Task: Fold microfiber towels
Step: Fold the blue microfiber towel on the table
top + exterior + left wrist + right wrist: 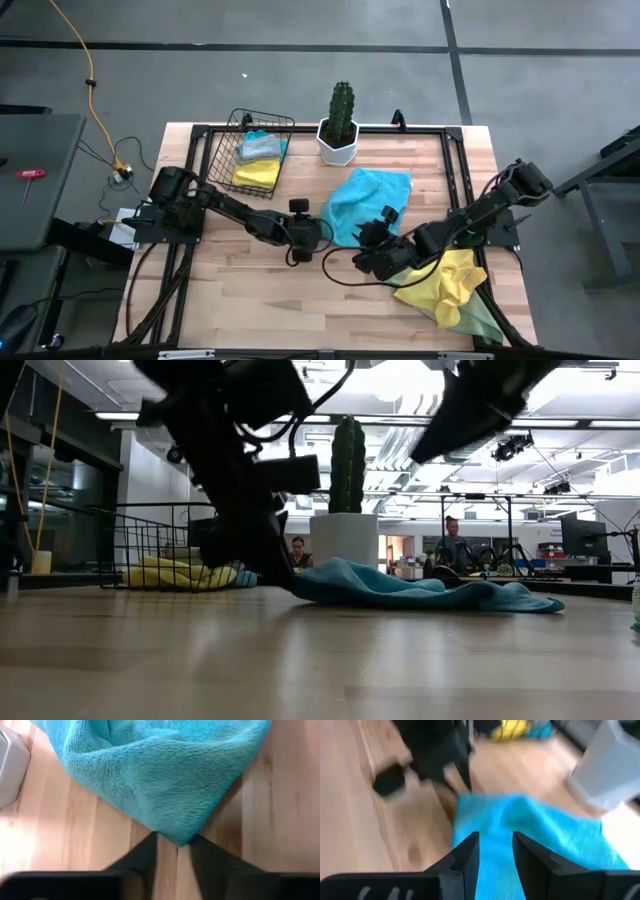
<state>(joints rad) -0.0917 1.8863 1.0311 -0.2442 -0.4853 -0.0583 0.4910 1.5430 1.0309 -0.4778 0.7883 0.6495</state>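
A turquoise towel (370, 205) lies bunched on the table's middle, in front of the cactus pot. My left gripper (175, 840) is down at the towel's near left corner (177, 837), one finger on either side of the corner's tip, with a gap left between them. In the low view it (282, 578) reaches down to the tabletop at the towel's left end. My right gripper (496, 840) hangs in the air over the towel's near edge (380, 228), pointing slantwise down, fingers apart, nothing between them. A yellow towel (450, 280) lies crumpled under the right arm. My left gripper comes at the turquoise towel's corner (180, 832) slanting down from the table's left, and the corner's tip lies between its fingertips (152, 840) on the wood. A gap still shows between the fingers; whether they touch the cloth, I cannot tell.
A wire basket (232, 135) at the back left holds folded yellow and blue-grey cloths. A cactus in a white pot (340, 130) stands at the far middle. Pale green cloth (480, 318) shows under the yellow towel at the near right. People sit in the room behind (452, 538).
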